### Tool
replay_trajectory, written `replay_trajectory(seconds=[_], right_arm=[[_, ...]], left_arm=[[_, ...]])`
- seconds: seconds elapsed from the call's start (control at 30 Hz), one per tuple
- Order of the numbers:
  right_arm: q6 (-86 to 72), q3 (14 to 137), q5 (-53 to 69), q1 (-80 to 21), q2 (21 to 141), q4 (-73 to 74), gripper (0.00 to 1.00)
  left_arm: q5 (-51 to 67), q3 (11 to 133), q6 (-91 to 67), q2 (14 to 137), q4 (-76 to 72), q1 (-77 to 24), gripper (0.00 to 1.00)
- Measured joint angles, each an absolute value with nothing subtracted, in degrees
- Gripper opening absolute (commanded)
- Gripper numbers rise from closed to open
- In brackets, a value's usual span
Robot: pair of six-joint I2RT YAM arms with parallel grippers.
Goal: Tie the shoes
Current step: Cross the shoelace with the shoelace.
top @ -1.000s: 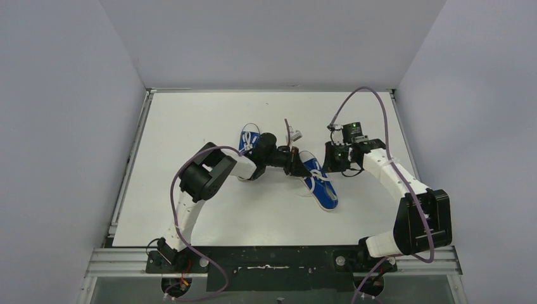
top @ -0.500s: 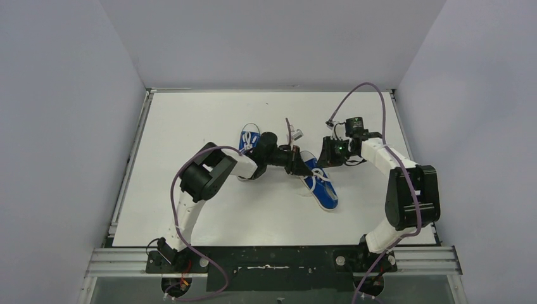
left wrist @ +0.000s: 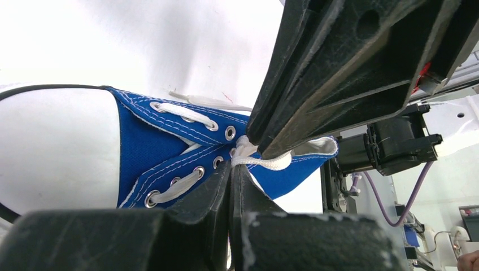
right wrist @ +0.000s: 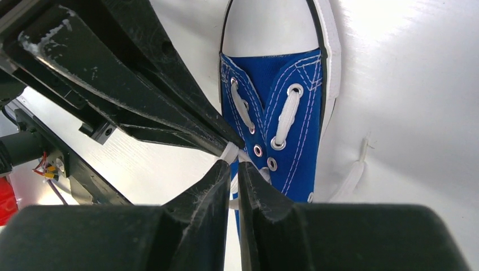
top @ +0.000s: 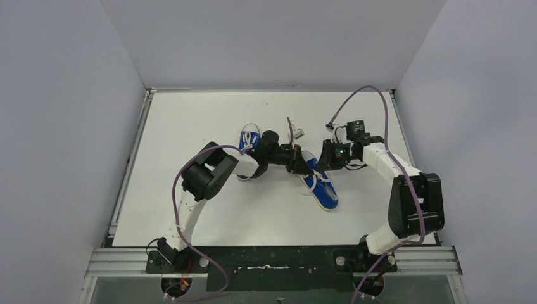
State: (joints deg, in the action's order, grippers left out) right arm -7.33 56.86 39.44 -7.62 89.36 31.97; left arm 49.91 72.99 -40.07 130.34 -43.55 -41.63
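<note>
One blue shoe point(top: 324, 192) lies mid-table with its white toe cap toward the far edge. It also fills the left wrist view point(left wrist: 158, 147) and the right wrist view point(right wrist: 282, 101). The other shoe point(top: 249, 138) lies to its left, partly under the left forearm. Both grippers meet over the first shoe's top eyelets. My left gripper point(left wrist: 231, 168) point(top: 304, 166) is shut on a white lace point(left wrist: 265, 164). My right gripper point(right wrist: 230, 165) point(top: 318, 163) is part open at the lace point(right wrist: 229, 152), leaving only a narrow slit between the fingers. A loose lace end point(right wrist: 353, 175) trails on the table.
The white table point(top: 209, 209) is boxed in by grey walls on three sides. A metal rail point(top: 272, 259) runs along the near edge. Purple cables point(top: 373, 95) loop above both arms. The right arm's elbow point(top: 415, 206) stands at the table's right side.
The right arm's elbow swung in and rose while its gripper slid a little left, closer to the left gripper over the shoe. The left arm and both shoes stayed put.
</note>
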Motion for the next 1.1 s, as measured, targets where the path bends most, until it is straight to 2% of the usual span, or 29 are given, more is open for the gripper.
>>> replay_trajectory(seconds=[0.23,0.5,0.67,0.9,1.1], right_arm=[[-7.6,56.4,39.1,-7.9,88.5,32.2,0.2],[-7.4,56.3,37.6,-9.1,88.5,32.6,0.17],[-7.0,56.3,36.1,-9.1,88.5,33.1,0.2],[-5.8,56.3,34.7,-9.1,88.5,33.5,0.2],[-3.2,56.3,34.0,-10.5,88.5,34.4,0.25]], left_arm=[[50.0,73.0,-40.1,130.3,-43.5,-41.5,0.0],[50.3,73.0,-41.0,130.3,-44.0,-41.5,0.0],[50.5,73.0,-41.4,130.3,-44.0,-41.5,0.0],[51.1,73.0,-41.7,130.3,-44.5,-41.5,0.0],[51.5,73.0,-42.5,130.3,-45.3,-41.5,0.0]])
